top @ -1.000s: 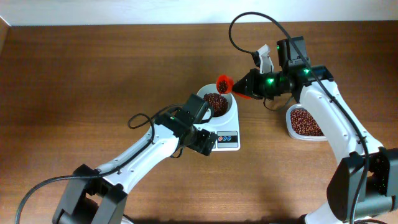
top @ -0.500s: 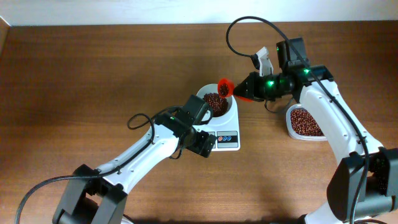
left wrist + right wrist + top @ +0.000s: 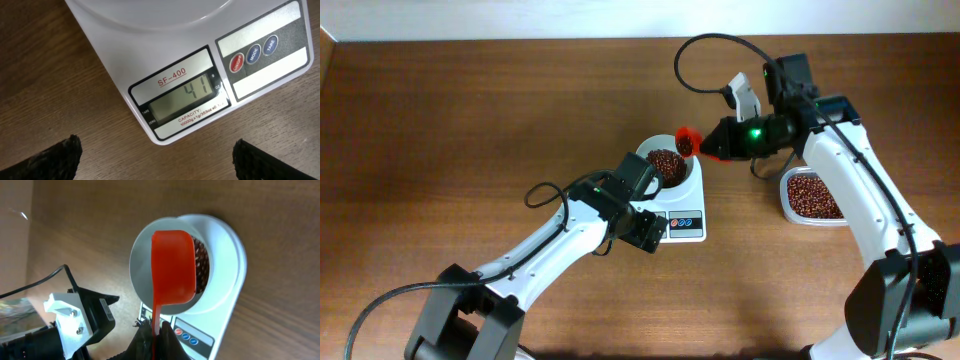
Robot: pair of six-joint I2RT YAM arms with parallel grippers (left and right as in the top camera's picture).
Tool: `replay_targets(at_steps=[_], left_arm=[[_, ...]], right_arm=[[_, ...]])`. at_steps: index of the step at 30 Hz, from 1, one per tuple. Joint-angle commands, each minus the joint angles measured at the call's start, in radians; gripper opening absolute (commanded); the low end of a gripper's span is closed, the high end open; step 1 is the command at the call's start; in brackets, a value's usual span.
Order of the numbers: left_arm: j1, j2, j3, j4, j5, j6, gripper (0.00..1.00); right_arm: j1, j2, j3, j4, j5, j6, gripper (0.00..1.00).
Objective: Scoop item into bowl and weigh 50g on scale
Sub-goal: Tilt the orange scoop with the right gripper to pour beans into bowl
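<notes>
The white bowl (image 3: 672,168) sits on the white scale (image 3: 685,215) and holds dark red-brown beans (image 3: 665,162). In the left wrist view the scale's display (image 3: 186,98) reads 41. My right gripper (image 3: 720,143) is shut on the handle of a red scoop (image 3: 685,141), tilted over the bowl's right rim; in the right wrist view the scoop (image 3: 172,266) hangs over the bowl (image 3: 142,267) and its beans (image 3: 200,270). My left gripper (image 3: 155,160) is open and empty, just in front of the scale (image 3: 150,60).
A clear plastic container (image 3: 810,197) full of beans stands to the right of the scale, under my right arm. The scale has three round buttons (image 3: 253,52) beside its display. My left arm lies across the table in front of the scale.
My right gripper has carried the red scoop slightly right and tipped it further over the bowl. The left arm has not moved.
</notes>
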Motion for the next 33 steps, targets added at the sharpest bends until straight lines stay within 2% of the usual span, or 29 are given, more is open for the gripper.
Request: replay_targets(at_steps=[1,11,33], left_arm=[[0.005,-0.021,-0.006,0.002,-0.007,0.012,0.99],[0.005,-0.021,-0.006,0.002,-0.007,0.012,0.99],[0.005,-0.021,-0.006,0.002,-0.007,0.012,0.99]], right_arm=[[0.011,-0.003,0.039,-0.010,0.029,-0.049,0.04],[0.127,-0.003,0.040,-0.017,0.224,-0.127,0.04],[0.135,-0.003,0.040,0.001,0.261,-0.107,0.04]])
